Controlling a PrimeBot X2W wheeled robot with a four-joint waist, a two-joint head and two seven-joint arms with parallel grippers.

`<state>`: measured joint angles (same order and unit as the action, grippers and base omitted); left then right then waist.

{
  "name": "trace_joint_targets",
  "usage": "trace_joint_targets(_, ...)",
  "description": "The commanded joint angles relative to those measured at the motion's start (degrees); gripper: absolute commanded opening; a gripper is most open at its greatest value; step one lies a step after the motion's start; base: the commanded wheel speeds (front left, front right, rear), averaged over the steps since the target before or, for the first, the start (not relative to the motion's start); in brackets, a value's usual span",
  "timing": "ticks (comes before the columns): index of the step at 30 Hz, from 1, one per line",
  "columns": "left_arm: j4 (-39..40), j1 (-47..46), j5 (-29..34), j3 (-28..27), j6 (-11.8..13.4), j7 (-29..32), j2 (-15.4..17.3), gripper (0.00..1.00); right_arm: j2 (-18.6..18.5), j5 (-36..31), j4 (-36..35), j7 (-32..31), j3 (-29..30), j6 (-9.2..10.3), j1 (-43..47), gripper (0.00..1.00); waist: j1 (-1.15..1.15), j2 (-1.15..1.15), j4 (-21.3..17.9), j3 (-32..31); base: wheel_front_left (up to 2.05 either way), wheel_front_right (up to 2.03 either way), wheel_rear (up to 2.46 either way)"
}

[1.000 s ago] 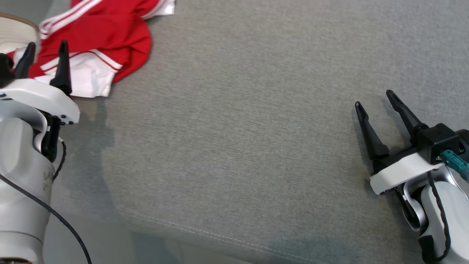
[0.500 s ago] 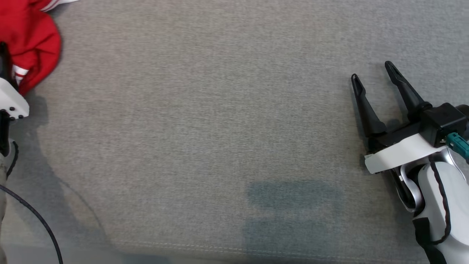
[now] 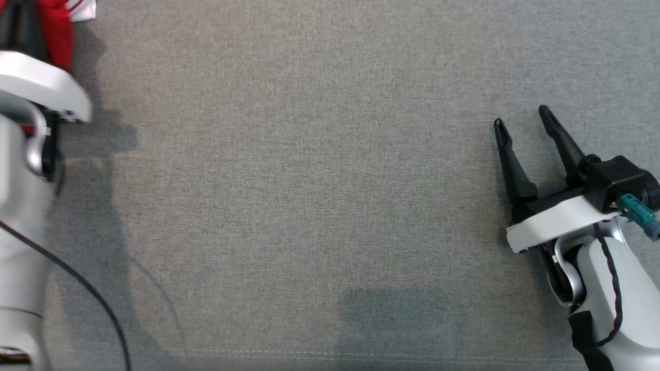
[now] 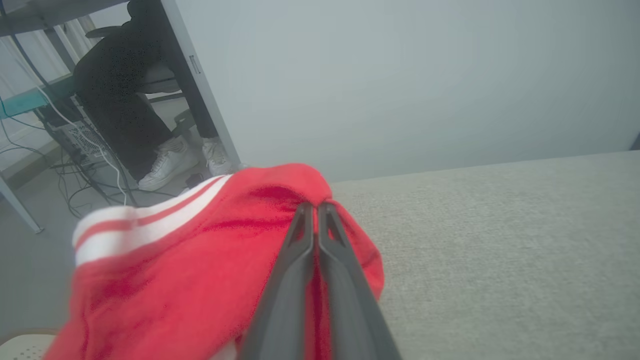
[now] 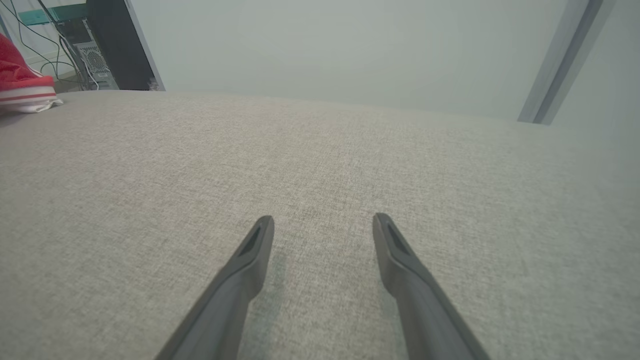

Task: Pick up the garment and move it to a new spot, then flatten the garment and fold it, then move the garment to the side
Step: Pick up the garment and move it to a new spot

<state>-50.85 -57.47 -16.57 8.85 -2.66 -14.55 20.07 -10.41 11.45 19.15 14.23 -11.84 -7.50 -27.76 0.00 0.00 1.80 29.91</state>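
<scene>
The garment (image 4: pixel 165 280) is red with white stripes and lies bunched at the far left end of the grey cushion (image 3: pixel 309 180). My left gripper (image 4: pixel 315 206) is shut on a raised red fold of it, fingers pressed together. In the head view a small red and white part of the garment (image 3: pixel 58 31) shows at the top left corner, behind the left arm's white wrist. The garment's striped hem (image 5: pixel 22 92) also shows at the left edge of the right wrist view. My right gripper (image 3: pixel 521 116) hovers open over bare cushion at the right, its fingers (image 5: pixel 250 250) spread with nothing between them.
A stitched seam (image 3: pixel 361 355) marks the cushion's front edge. Beyond the garment, off the cushion, a seated person's legs (image 4: pixel 125 100) and white shoes (image 4: pixel 170 162) sit by a desk with cables. A computer tower (image 5: pixel 95 62) stands on the floor. A pale wall runs behind.
The left gripper, open over the garment a second ago, has closed on a red fold. The head camera has shifted, so the garment now sits at the picture's left corner. The right gripper stays open.
</scene>
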Motion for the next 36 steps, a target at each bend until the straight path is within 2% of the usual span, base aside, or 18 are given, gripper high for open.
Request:
trace_joint_targets(1,5.2,3.0,1.2,-0.2,0.4,-0.4,0.7,0.0,0.6,0.8,-0.1,0.6,-1.2,0.01,1.9,1.0,0.0,0.0,-0.3,-1.7,0.0,0.0,0.0)
trace_joint_targets(7,14.6,8.5,4.9,6.4,-1.6,-0.4,-8.1,0.0,1.6,1.6,1.2,0.7,-0.9,0.01,2.1,1.0,0.0,0.0,-2.4,-4.4,0.0,0.0,0.0)
trace_joint_targets(13,15.0,10.1,4.9,13.2,-3.4,-0.4,-16.0,0.0,2.8,1.8,1.4,0.8,0.2,0.01,3.1,1.0,0.0,0.0,-6.8,-6.4,0.0,0.0,0.0)
trace_joint_targets(17,14.1,10.1,4.2,20.1,-4.1,-0.4,-17.1,0.0,3.5,2.0,1.6,0.8,0.5,0.01,3.6,1.0,0.0,0.0,-9.9,-6.9,0.0,0.0,0.0)
trace_joint_targets(21,16.8,11.8,-1.8,32.1,-4.6,-0.4,-17.2,0.0,4.1,2.1,2.1,0.8,0.5,0.01,3.9,1.0,0.0,0.0,-12.8,-7.2,0.0,0.0,0.0)
trace_joint_targets(24,17.1,12.2,-4.9,38.2,-4.4,-0.4,-17.2,0.0,4.5,2.3,2.6,0.8,0.5,0.01,3.9,1.0,0.0,0.0,-14.1,-7.2,0.0,0.0,0.0)
trace_joint_targets(25,17.0,12.1,-5.6,39.3,-3.8,-0.4,-17.2,0.25,4.6,2.4,2.8,0.8,0.6,0.01,3.9,1.0,0.0,0.0,-14.3,-7.2,0.0,0.0,0.0)
trace_joint_targets(26,16.8,11.9,-6.0,40.2,-3.3,-0.4,-17.2,0.68,4.7,2.5,2.8,0.8,0.7,0.01,3.8,1.0,0.0,0.0,-14.4,-7.2,0.0,0.0,0.0)
trace_joint_targets(27,16.5,11.8,-6.4,40.7,-2.8,-0.4,-17.2,1.0,4.7,2.5,2.8,0.8,0.8,0.01,3.8,1.0,0.0,0.0,-14.4,-7.2,0.0,0.0,0.0)
trace_joint_targets(32,18.1,10.8,-7.4,41.3,-1.4,-0.4,-17.2,1.0,4.7,2.6,2.9,0.8,1.8,0.01,4.1,1.0,0.0,0.0,-12.4,-8.2,0.0,0.0,0.0)
trace_joint_targets(36,22.8,11.1,-6.5,39.5,0.0,-0.4,-17.2,1.0,4.2,2.4,2.6,0.8,1.7,0.01,4.0,1.0,0.0,0.0,-9.7,-10.4,0.0,0.0,0.0)
